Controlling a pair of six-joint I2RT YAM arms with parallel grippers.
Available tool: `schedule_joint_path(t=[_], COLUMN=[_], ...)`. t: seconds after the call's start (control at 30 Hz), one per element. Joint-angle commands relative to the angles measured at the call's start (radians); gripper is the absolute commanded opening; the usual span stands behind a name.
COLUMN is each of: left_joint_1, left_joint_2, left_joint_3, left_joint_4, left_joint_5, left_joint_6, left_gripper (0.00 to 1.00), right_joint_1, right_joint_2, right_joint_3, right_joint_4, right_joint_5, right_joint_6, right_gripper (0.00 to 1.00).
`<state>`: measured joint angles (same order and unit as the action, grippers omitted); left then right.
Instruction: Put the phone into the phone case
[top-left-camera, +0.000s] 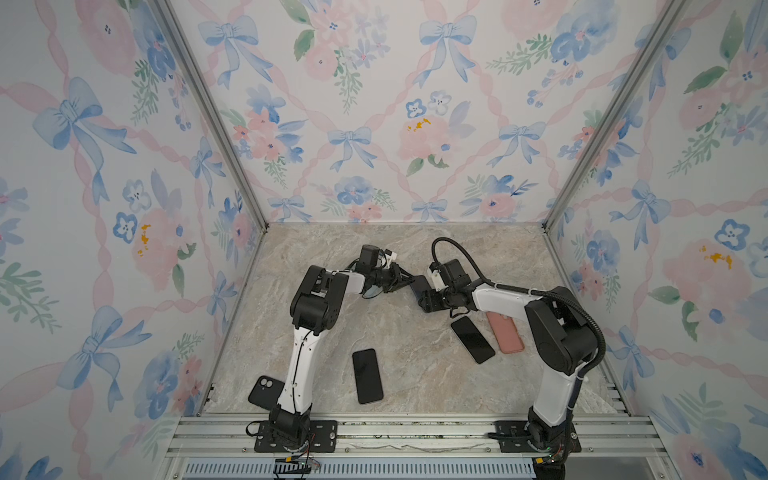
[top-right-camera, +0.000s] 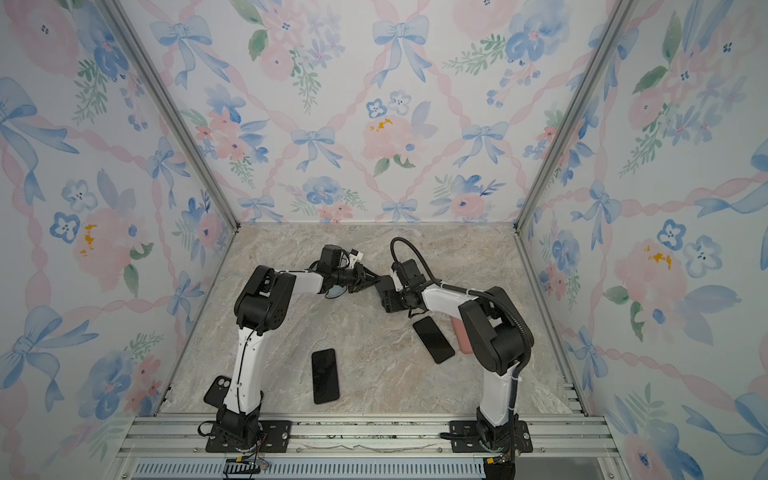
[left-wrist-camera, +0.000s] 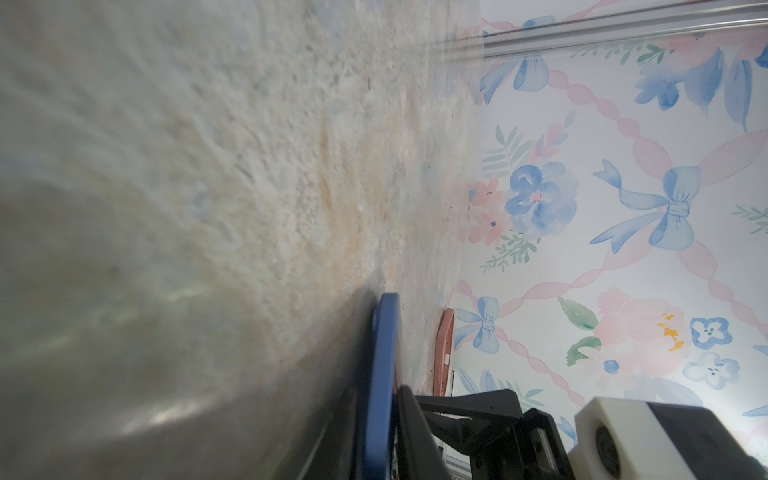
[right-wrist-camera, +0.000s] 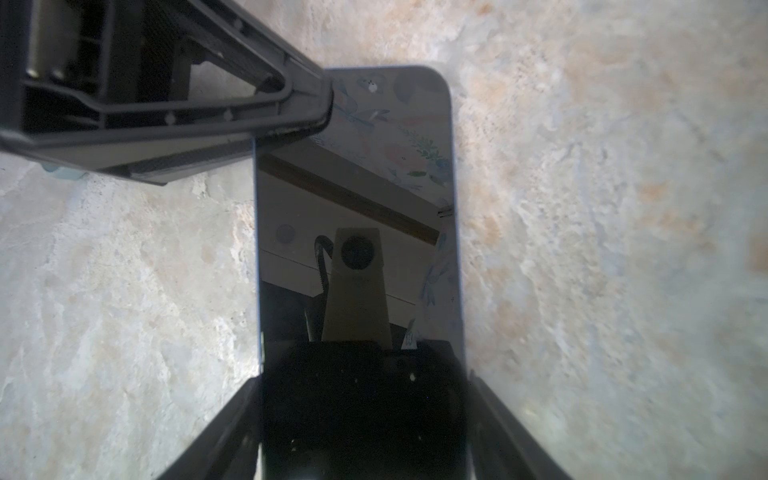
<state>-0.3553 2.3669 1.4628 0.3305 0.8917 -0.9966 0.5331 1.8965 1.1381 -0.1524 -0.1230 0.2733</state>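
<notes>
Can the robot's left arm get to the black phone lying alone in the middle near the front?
Probably yes, but not right now. The marble floor around that black phone looks free, and it lies close to the left arm's side. The left gripper is busy, though, pinching the blue-cased phone that the right gripper holds.

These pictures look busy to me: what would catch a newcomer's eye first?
Probably the two robot arms meeting at the middle of the marble table, both at one blue-cased phone: the right gripper grips its sides, and the left gripper pinches a corner. Next, the bow-and-flower wallpaper all around, and the loose phones and a pink case nearer the front.
</notes>
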Motion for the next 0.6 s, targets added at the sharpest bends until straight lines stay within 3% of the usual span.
schedule_joint_path(t=[0.0, 0.2, 0.57], left_joint_1=[-0.002, 0.002, 0.019], left_joint_2=[0.019, 0.006, -0.019], left_joint_3=[-0.042, -0.060, -0.094], left_joint_4=[-0.028, -0.022, 0.008], left_joint_5=[-0.004, -0.005, -0.012], left_joint_6=[0.010, 0.009, 0.001], left_gripper=[0.17, 0.13, 0.11], right_joint_1=[0.018, 0.019, 0.013], right_joint_2=[0.034, 0.037, -0.025], right_joint_3=[-0.005, 0.015, 0.012], right_joint_4=[-0.027, -0.044, -0.081], right_joint_5=[-0.011, -0.002, 0.068], right_joint_6=[0.002, -0.009, -0.041], right_gripper=[0.61, 0.65, 0.89])
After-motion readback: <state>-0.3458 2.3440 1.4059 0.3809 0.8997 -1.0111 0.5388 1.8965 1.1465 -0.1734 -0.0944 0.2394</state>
